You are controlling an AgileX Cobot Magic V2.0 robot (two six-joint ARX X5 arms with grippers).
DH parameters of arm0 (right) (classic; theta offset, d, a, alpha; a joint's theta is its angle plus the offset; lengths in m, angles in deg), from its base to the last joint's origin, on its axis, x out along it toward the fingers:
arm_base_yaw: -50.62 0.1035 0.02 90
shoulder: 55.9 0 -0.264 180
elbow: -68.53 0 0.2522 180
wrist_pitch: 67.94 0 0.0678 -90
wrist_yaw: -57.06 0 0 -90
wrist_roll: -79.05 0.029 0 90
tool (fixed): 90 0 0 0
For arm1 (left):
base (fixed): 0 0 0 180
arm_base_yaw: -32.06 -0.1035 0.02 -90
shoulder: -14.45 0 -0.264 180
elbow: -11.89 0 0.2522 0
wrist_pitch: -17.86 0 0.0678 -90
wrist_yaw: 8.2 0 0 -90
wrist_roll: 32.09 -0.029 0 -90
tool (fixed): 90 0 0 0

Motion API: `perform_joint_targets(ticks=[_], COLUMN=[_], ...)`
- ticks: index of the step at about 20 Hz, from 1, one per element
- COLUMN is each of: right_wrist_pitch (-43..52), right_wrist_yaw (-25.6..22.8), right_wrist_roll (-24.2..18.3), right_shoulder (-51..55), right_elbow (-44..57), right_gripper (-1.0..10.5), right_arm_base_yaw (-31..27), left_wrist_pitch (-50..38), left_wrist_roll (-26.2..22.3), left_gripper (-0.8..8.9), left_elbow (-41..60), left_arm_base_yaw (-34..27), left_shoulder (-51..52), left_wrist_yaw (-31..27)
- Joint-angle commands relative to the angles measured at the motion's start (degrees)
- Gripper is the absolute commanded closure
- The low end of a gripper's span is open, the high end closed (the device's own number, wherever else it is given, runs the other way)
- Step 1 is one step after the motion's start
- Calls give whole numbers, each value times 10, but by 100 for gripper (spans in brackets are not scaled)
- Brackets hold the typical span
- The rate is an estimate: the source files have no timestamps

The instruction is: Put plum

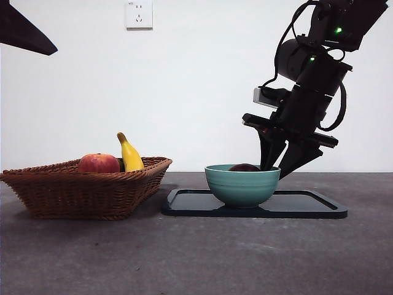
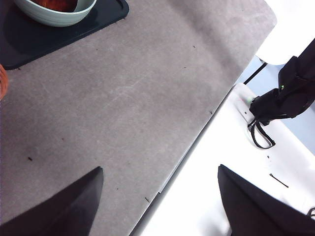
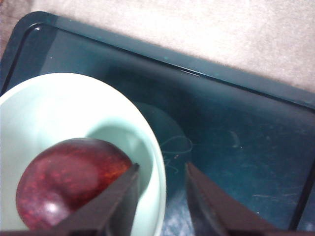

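The plum [image 1: 244, 167], dark maroon and glossy, lies inside the teal bowl [image 1: 242, 184], only its top showing above the rim. In the right wrist view the plum [image 3: 69, 182] rests against the bowl's wall [image 3: 59, 103]. My right gripper [image 1: 279, 169] reaches down at the bowl's right side and is open [image 3: 161, 167]. One jaw is inside the bowl beside the plum, the other outside the rim, and neither grips the fruit. My left gripper [image 2: 159, 169] is open and holds nothing, hanging over the table's edge far from the bowl [image 2: 54, 17].
The bowl stands on a black tray [image 1: 307, 203]. Left of it a wicker basket [image 1: 86, 187] holds a red-orange fruit [image 1: 98, 163] and a yellow banana [image 1: 129, 153]. The waiting left arm shows as a black tip [image 1: 24, 34] at the upper left.
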Motion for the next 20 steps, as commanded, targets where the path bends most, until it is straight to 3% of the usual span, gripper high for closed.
perform_joint_targets(ticks=[1, 12, 17, 20], right_wrist_pitch=[1, -211, -218, -218], right_wrist_yaw=[-16, 28, 43, 87], right_wrist_roll=[3, -33, -33, -32], right_shoulder=[27, 350, 492, 575], right_elbow=[-14, 1, 108, 191], right_gripper=[780, 780, 780, 780], right_arm_base_yaw=[-2, -3, 12, 26], left_wrist_pitch=[-3, -3, -3, -3], left_wrist_roll=[-5, -5, -5, -5], left_gripper=[439, 439, 439, 439], left_elbow=[-4, -4, -4, -4], left_arm_base_yaw=[3, 3, 3, 3], left_shoulder=[-3, -3, -3, -3], left_wrist_yaw=[2, 2, 2, 2])
